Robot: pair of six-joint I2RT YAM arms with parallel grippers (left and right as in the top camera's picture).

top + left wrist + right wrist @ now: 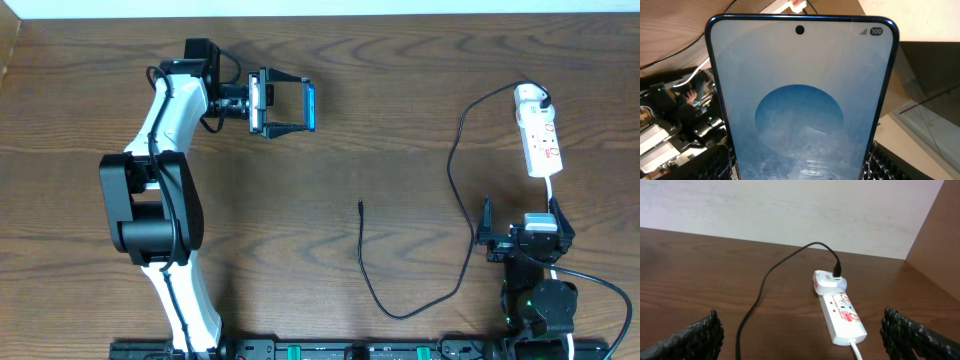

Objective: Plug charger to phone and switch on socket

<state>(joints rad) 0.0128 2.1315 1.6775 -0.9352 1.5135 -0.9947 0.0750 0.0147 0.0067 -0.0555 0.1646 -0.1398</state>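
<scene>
Phone (800,100): slick, rigid; clamped by its edges in left end effector (308,105), eleven o'clock.
Charger tip (360,207): light, limp lead; pinch just behind plug.
Right end effector (801,322): wide open, empty.

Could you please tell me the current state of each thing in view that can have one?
phone: screen lit, gripped, unplugged
left gripper: shut on the phone
right gripper: open, empty
charger: adapter in the socket, plug tip loose on the table
socket: flat on the table, switch position unclear
</scene>
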